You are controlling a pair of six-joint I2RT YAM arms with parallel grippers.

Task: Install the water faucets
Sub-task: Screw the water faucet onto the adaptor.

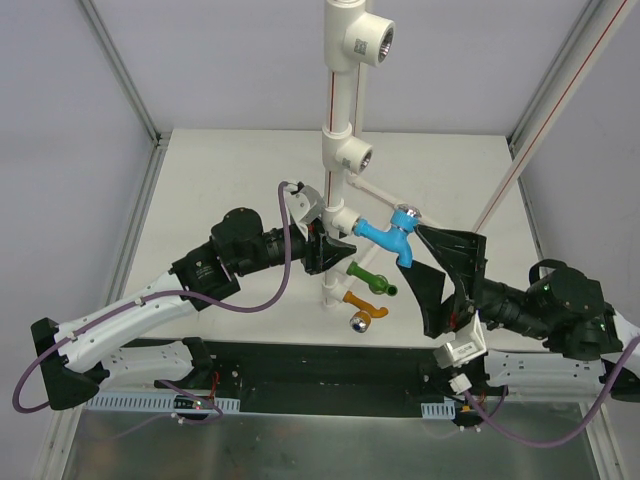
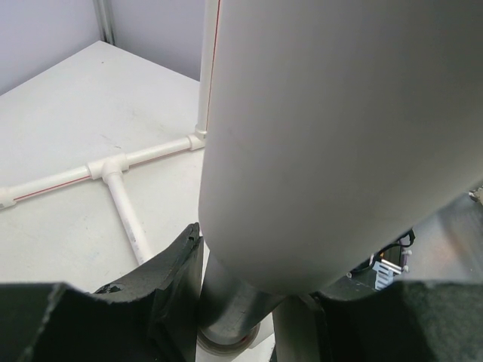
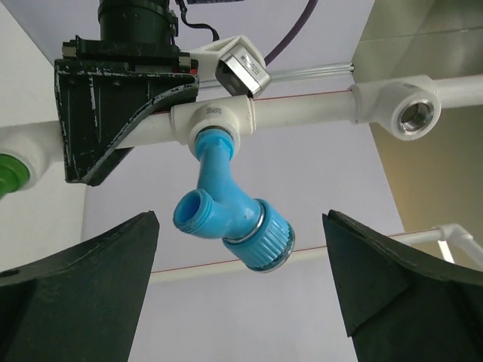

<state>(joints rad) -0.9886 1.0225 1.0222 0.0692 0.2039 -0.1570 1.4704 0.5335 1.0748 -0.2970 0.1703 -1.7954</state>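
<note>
A light blue faucet [image 1: 390,240] sits screwed into a tee [image 3: 215,121] of the upright white pipe [image 1: 340,130]; in the right wrist view the blue faucet [image 3: 230,211] hangs free between my fingers. A green faucet [image 1: 370,278] and an orange faucet [image 1: 362,303] with a shiny metal end stick out of the pipe just below it. My right gripper [image 1: 423,278] is open wide, its fingertips [image 3: 113,256] apart from the blue faucet on both sides. My left gripper [image 1: 325,245] is shut on the white pipe [image 2: 332,136] beside the blue faucet's tee.
Two empty tees [image 1: 372,40] [image 1: 357,156] sit higher on the pipe. White base pipes [image 2: 113,167] lie flat on the table behind the stand. A slanted frame bar [image 1: 540,130] rises at the right, and cage posts stand at the back corners.
</note>
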